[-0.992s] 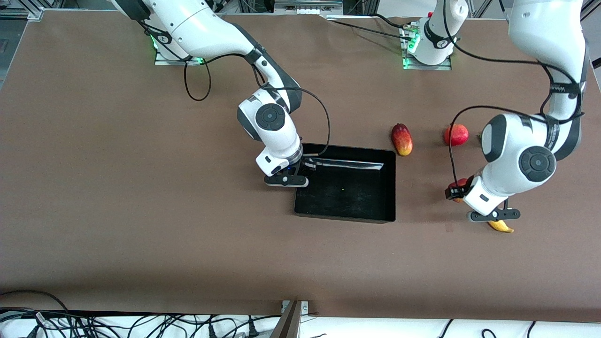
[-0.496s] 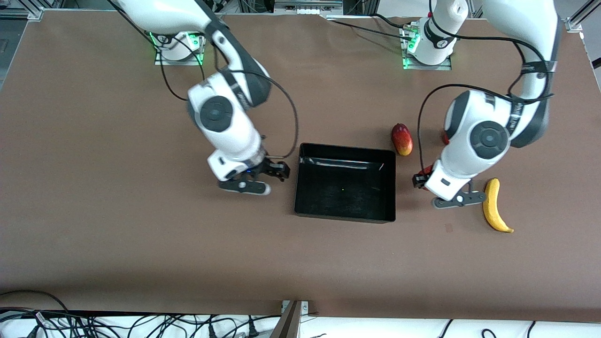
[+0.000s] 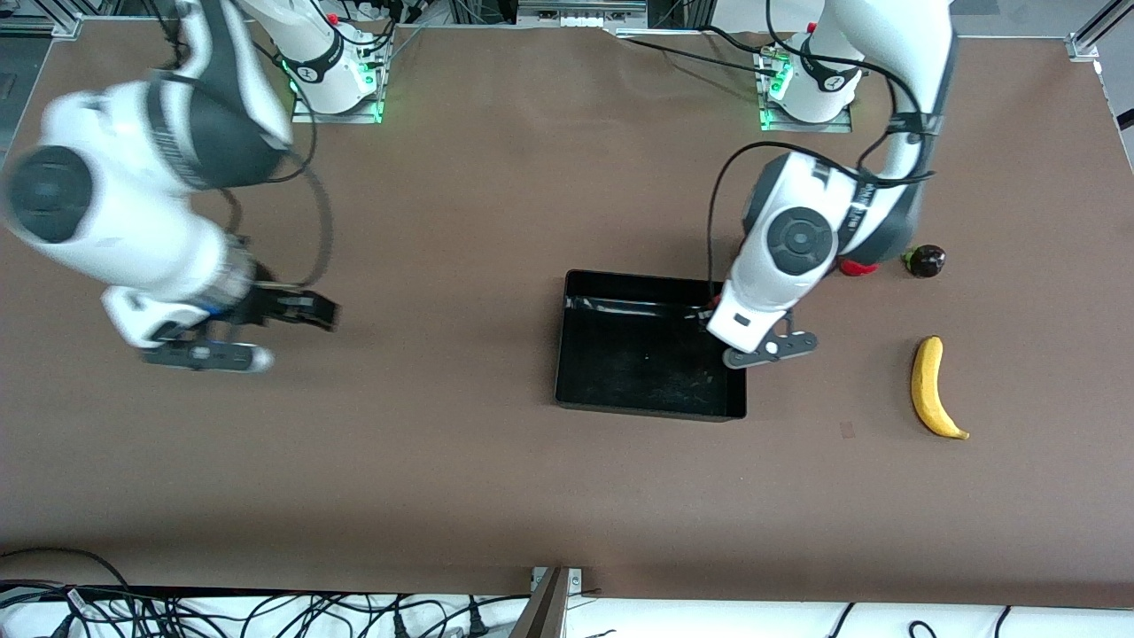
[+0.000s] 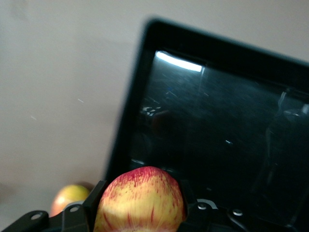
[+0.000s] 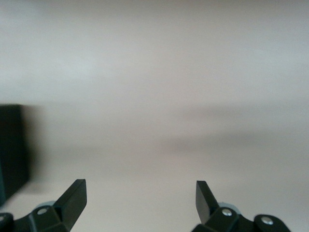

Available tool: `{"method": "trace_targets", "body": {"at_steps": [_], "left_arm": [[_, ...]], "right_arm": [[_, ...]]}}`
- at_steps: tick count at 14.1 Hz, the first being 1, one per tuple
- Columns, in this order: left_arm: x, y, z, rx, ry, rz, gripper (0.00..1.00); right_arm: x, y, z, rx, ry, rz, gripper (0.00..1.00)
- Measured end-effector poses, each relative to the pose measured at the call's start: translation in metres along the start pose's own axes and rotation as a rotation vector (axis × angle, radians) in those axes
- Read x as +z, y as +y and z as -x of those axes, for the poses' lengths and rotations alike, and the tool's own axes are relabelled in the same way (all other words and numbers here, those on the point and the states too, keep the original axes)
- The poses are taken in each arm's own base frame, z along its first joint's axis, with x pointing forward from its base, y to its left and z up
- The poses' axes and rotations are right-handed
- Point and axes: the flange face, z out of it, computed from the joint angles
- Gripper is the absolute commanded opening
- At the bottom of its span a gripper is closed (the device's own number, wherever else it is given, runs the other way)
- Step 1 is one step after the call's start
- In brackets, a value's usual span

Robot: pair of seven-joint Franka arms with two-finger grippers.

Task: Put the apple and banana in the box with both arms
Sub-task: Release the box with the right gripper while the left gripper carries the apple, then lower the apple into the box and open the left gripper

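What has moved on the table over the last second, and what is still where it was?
The left gripper, shut on the apple, has carried it from beside the banana to over the box edge nearest the left arm's end. The right gripper, open, has swung from the box away toward the right arm's end of the table. The banana, the box and the fruits farther from the front camera lie as before.

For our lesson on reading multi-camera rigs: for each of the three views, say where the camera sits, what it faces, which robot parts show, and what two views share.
Front view: high across the table, facing both arms, box and banana.
Left wrist view: on the left arm, over the box's edge; left gripper holds the apple.
Right wrist view: on the right arm, facing bare table; right gripper open.
Shared: the box shows in all three.
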Motion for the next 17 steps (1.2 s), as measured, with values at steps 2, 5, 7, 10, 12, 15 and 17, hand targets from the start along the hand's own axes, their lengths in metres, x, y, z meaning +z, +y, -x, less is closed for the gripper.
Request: {"method": "trace_targets", "body": {"at_steps": [2, 5, 7, 10, 12, 15, 17], "left_arm": [[0.007, 0.028, 0.016, -0.009, 0.007, 0.007, 0.0], [0.019, 0.061, 0.038, 0.0, 0.015, 0.038, 0.0], [0.033, 0.08, 0.05, 0.009, 0.022, 0.062, 0.0], [0.063, 0.101, 0.061, 0.007, 0.032, 0.088, 0.0], [0.084, 0.109, 0.067, 0.016, 0.029, 0.093, 0.0], [0.109, 0.114, 0.072, 0.021, 0.012, 0.08, 0.0], [0.124, 0.118, 0.077, 0.028, 0.012, 0.085, 0.0]], "right_arm": [[-0.021, 0.054, 0.008, 0.011, -0.049, 0.019, 1.0], [-0.043, 0.097, 0.02, 0.053, -0.075, 0.023, 1.0], [-0.053, 0.107, 0.027, 0.055, -0.083, 0.02, 1.0], [-0.062, 0.117, 0.036, 0.032, -0.08, 0.022, 1.0], [-0.065, 0.128, 0.044, 0.021, -0.055, 0.018, 1.0], [-0.06, 0.146, 0.064, 0.024, 0.012, -0.006, 1.0], [-0.061, 0.147, 0.076, 0.024, 0.019, -0.008, 1.0]]}}
